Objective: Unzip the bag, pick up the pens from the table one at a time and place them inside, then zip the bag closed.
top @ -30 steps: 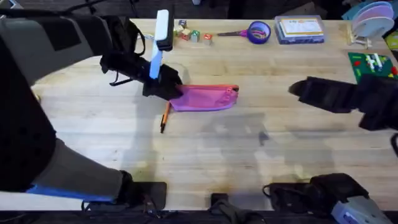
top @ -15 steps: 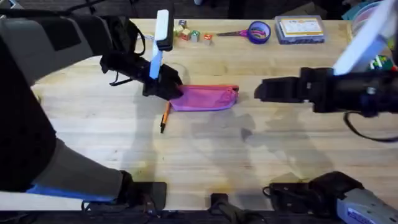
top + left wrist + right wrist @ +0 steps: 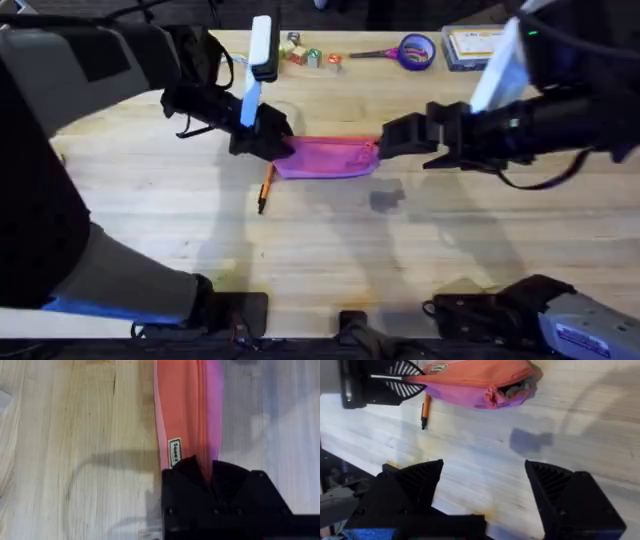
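Two grippers flank the bag (image 3: 325, 158) mid-table (image 3: 330, 250) — bare wood lies all around. Left gripper (image 3: 262, 140) pinches its end; right gripper (image 3: 392, 140) gapes wide beside the other. One orange pen (image 3: 266, 187) lies outside, against the bag's near edge.

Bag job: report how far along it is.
Done: the left gripper is shut on one end of the bag, holding it above the table. In hand: the right gripper, open, sits by the bag's other end, where the zipper end shows a small gap. Left: unzipping fully, loading the pens (an orange pen lies beside the bag), then zipping shut.
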### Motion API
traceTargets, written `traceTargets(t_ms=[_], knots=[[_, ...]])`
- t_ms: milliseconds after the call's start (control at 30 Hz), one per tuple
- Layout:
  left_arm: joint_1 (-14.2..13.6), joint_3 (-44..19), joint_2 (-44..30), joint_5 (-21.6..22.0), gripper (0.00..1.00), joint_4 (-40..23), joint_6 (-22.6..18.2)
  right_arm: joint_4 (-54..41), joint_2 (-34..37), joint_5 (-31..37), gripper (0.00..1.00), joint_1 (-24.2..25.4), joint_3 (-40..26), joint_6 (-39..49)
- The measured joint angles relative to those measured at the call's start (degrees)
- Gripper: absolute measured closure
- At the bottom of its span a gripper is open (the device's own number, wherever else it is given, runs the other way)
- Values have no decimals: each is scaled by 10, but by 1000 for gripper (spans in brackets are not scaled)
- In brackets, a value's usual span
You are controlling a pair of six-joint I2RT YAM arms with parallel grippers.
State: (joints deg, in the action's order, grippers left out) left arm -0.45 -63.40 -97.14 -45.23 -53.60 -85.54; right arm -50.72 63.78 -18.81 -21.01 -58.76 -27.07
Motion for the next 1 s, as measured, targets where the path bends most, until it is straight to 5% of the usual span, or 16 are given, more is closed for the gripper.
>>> traceTargets(t_ms=[433,1000], knots=[[0,0,0,0,958,0,0,99,67,107,3,-100,8,-72],[0,0,0,0,958,0,0,192,203,133,6,-114,28,-185]])
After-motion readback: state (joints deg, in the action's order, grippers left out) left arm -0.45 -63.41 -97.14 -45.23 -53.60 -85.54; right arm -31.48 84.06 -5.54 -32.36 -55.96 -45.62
